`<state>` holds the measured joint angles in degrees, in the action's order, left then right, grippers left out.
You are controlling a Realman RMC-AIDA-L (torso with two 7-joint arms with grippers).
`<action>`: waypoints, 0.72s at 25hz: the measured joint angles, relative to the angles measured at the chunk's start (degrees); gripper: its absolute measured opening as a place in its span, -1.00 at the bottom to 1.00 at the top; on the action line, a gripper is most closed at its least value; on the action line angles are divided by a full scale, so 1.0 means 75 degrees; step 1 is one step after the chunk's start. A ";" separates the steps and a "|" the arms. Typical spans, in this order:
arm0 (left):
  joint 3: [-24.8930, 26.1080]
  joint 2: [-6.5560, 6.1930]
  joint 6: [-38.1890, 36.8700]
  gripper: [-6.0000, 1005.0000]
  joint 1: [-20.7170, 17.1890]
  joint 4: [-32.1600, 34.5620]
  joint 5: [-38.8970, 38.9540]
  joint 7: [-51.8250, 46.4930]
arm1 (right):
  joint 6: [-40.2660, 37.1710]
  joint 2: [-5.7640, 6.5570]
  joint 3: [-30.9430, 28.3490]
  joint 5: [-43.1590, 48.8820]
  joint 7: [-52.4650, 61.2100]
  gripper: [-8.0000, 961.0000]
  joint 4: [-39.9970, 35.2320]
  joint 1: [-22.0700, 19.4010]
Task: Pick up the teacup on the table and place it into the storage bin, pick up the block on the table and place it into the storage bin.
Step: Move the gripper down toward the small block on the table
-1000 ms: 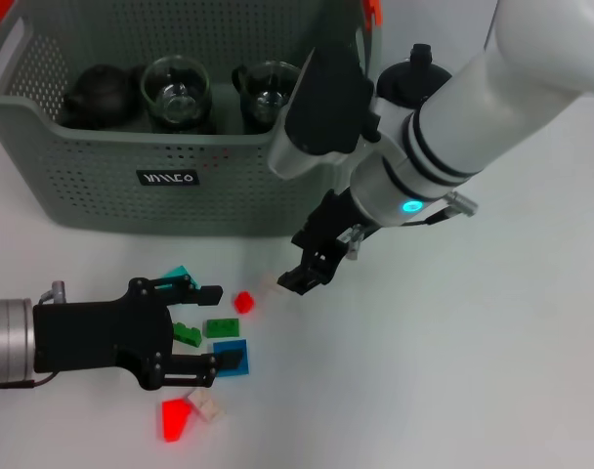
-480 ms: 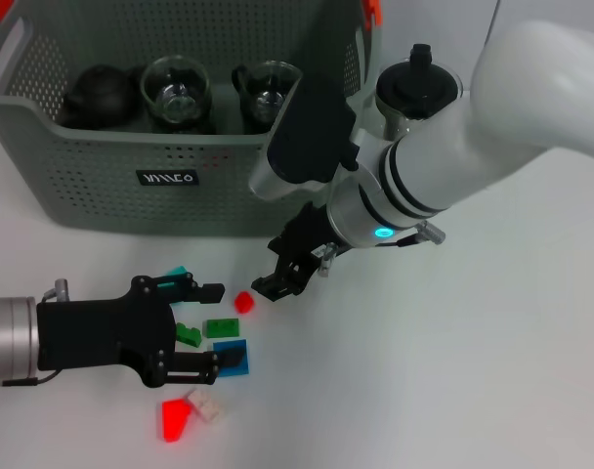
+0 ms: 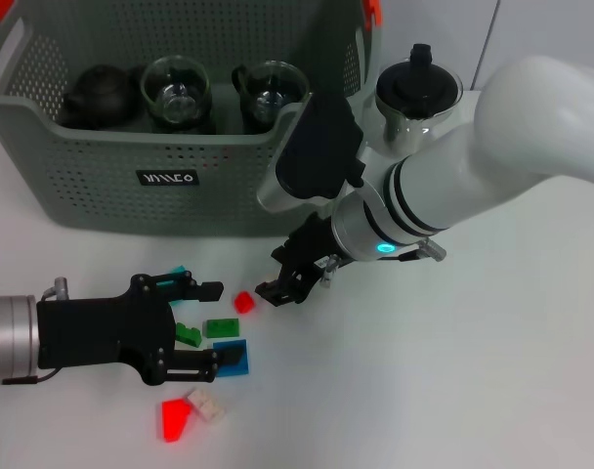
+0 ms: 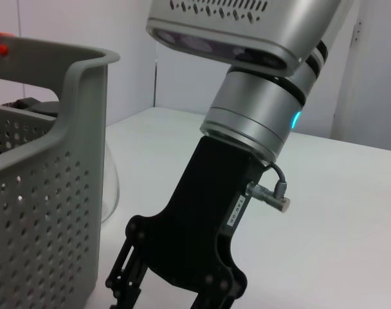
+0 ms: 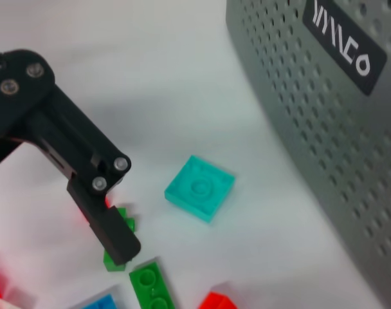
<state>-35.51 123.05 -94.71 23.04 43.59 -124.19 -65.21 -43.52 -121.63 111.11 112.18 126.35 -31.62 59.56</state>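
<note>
Just beside right tool [image 3: 277, 290] (fingers parted, low over surface [image 3: 453, 371]): red block [image 3: 243, 302]; storage bin [image 3: 111, 186] behind. Left tool [image 3: 207, 327] spread wide, idle.

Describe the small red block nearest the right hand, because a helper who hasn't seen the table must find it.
Start at the large grey-green perforated plastic storage bin and look at the white table just in front of it, where small coloured blocks lie scattered. The small red block lies at that cluster's edge, just left of the black right hand. Unlike the bigger bright red piece nearer the robot, it is tiny and lies alone.
</note>
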 joint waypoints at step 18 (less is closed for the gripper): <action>0.0001 0.0000 0.0034 0.62 0.0010 -0.0090 0.0000 0.0059 | 0.0310 -0.0013 0.0317 -0.0370 -0.0126 -0.08 0.0162 -0.0085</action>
<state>-35.51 123.05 -94.45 23.11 42.92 -124.19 -64.77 -41.19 -121.73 113.49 109.40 125.41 -30.41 58.92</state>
